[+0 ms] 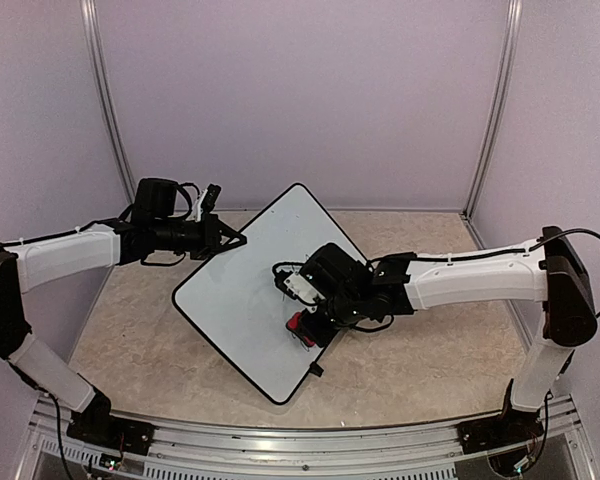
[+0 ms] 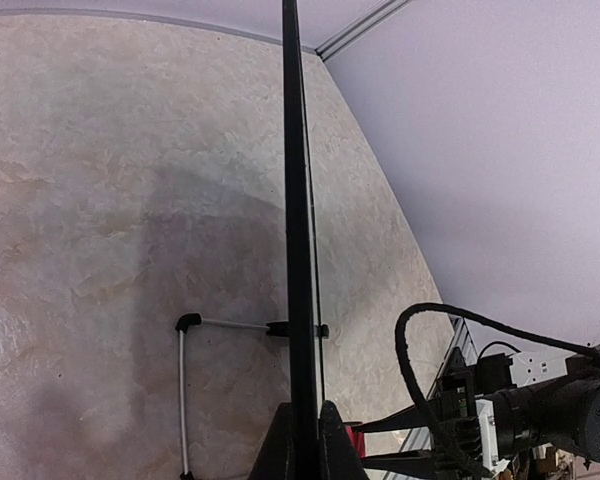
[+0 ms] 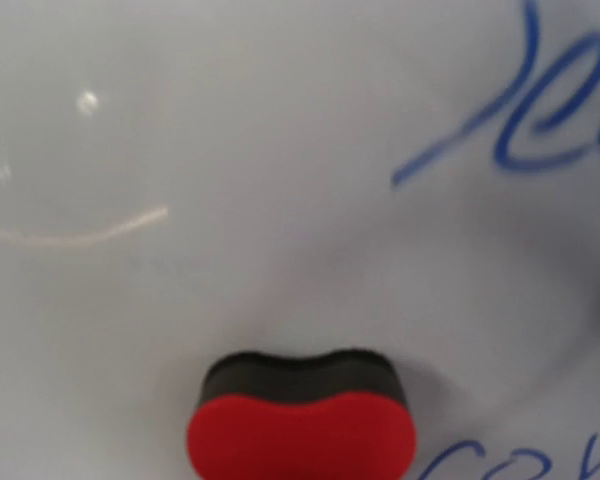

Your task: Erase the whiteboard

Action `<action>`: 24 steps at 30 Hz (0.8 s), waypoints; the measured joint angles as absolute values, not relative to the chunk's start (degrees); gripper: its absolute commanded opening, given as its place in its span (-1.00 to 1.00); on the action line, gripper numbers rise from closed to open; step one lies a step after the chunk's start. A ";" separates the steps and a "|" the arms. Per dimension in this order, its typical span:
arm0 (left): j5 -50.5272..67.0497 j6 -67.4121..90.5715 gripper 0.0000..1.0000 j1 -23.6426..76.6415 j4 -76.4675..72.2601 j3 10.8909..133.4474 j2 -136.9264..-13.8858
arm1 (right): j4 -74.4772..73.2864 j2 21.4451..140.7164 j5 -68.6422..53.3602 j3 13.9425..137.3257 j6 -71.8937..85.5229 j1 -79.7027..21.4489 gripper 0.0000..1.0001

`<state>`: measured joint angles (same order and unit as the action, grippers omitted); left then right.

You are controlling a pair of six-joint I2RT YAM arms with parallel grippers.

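Note:
The whiteboard (image 1: 245,295) lies turned like a diamond at the middle of the table, white with a thin black rim. My left gripper (image 1: 230,240) is shut on its upper left edge. In the left wrist view the rim (image 2: 298,250) runs edge-on between my two dark fingertips (image 2: 280,455). My right gripper (image 1: 308,322) is over the board's right part, shut on the red eraser (image 1: 302,326). In the right wrist view the eraser (image 3: 300,425), red with a black felt, presses on the board (image 3: 230,120). Blue writing (image 3: 540,110) shows at the top right and bottom right.
The beige tabletop (image 1: 420,360) surrounds the board. Lilac walls with metal uprights (image 1: 105,110) close off the back and sides. An aluminium rail (image 1: 300,450) runs along the near edge. The board's white wire stand with black feet (image 2: 180,390) shows under it.

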<state>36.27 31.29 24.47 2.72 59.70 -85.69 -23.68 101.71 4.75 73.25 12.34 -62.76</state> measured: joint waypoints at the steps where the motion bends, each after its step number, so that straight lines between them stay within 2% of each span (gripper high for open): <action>1: 36.25 31.29 -1.00 24.47 2.70 59.68 -85.67 | -23.81 101.62 4.71 73.06 12.36 -62.74 -0.57; 15: 36.67 31.27 -1.00 24.47 2.35 59.51 -85.56 | -23.90 106.04 2.55 84.93 10.92 -59.94 -0.58; 20: 36.49 31.33 -1.00 24.47 2.37 59.46 -85.56 | -22.31 105.62 1.80 82.94 10.76 -58.63 -0.58; 24: 36.36 31.51 -1.00 24.47 2.17 59.35 -85.56 | -19.90 102.61 1.43 75.68 11.05 -57.91 -0.58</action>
<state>36.36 31.51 24.47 2.17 59.35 -85.56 -19.90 102.61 1.43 75.68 11.05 -57.91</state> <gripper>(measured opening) 0.036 0.213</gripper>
